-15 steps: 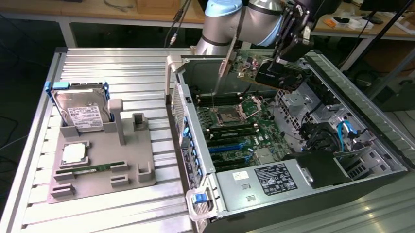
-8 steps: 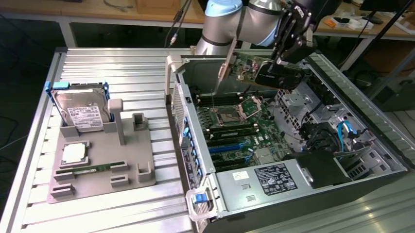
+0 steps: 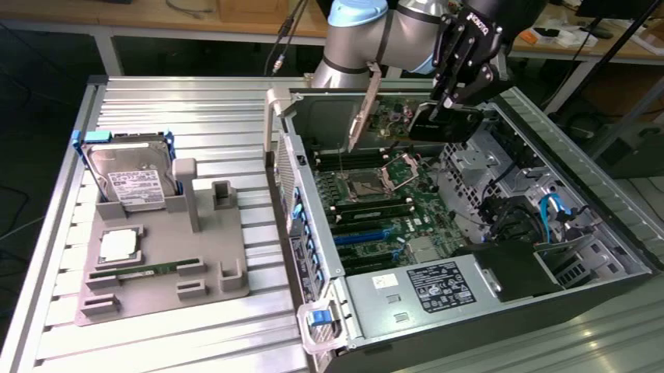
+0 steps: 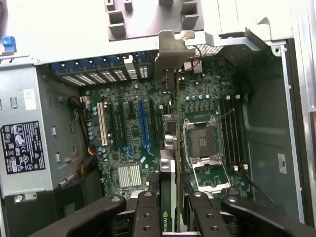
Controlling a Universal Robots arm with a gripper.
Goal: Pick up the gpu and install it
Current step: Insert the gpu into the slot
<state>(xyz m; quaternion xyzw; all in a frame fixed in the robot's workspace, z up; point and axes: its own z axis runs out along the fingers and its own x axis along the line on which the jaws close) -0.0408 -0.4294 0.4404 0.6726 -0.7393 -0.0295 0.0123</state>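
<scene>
The gpu (image 3: 362, 116) is a thin dark card with a silvery metal bracket at one end. It hangs edge-down above the open computer case (image 3: 311, 256), over the motherboard (image 3: 384, 210). My gripper (image 3: 444, 123) is shut on the card's far end. In the wrist view the gpu (image 4: 170, 148) runs edge-on between my fingers (image 4: 147, 215), and my gripper (image 4: 170, 210) clamps it from both sides. Its bracket (image 4: 174, 47) reaches toward the case's rear slot wall. The card floats above the expansion slots, close to the blue slot (image 4: 143, 118) and beside the CPU socket (image 4: 202, 140).
A grey fixture (image 3: 155, 256) on the exterior view's left holds a silver hard drive in a blue frame (image 3: 130, 175), a green memory stick (image 3: 145, 270) and a processor chip (image 3: 120, 245). The power supply (image 3: 436, 284), drive cage and cables (image 3: 550, 210) crowd the case's near side and right end.
</scene>
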